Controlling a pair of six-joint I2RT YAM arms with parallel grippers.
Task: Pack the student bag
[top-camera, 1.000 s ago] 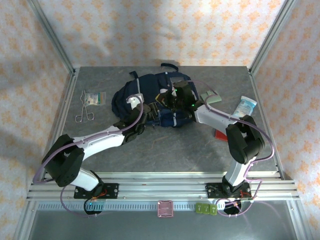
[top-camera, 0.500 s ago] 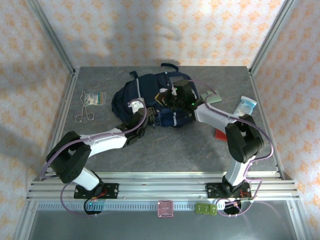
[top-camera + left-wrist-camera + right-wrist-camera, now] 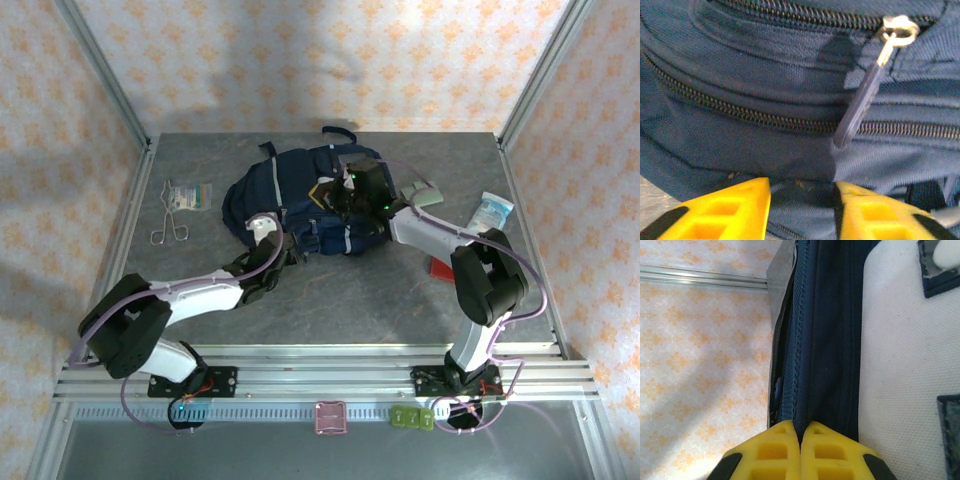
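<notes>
Student bag (image 3: pixel 300 195) at mid-table, your left gripper (image 3: pixel 799 189) with fingers apart astride its lower edge, grip not discernible, zip pull (image 3: pixel 860 107) hanging above, your right gripper (image 3: pixel 801 426) with fingers pressed together, pinching the bag's dark zipper seam.

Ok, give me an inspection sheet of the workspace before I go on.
Surface: grey stone-look tabletop, no spills seen.
Job's things: navy blue fabric backpack lying mid-table; its dark zip pull hangs free.
Clutter: metal forceps and clear packet at left; blue-white tissue pack and red flat item at right.
Grippers: left gripper jaws apart, backpack fabric between, grip unclear; right gripper jaws shut on backpack's zip edge.
Cables: purple cables along both arms, no snag seen.
Surroundings: orange-patterned walls, aluminium frame posts.
</notes>
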